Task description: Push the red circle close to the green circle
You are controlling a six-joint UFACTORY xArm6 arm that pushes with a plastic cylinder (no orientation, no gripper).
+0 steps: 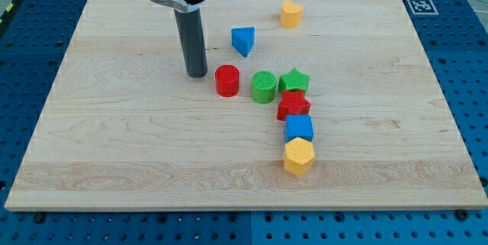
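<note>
The red circle (226, 80) lies near the board's middle. The green circle (264, 86) lies just to its right, a small gap between them. My tip (197, 74) rests on the board just left of the red circle, close to it but apart. The rod rises from there to the view's top.
A green star (294, 81) touches the green circle's right side. Below it run a red star (293, 106), a blue cube (299, 128) and a yellow hexagon (299, 156). A blue triangle (243, 40) and a yellow block (290, 14) lie towards the top. The wooden board (114, 146) sits on a blue table.
</note>
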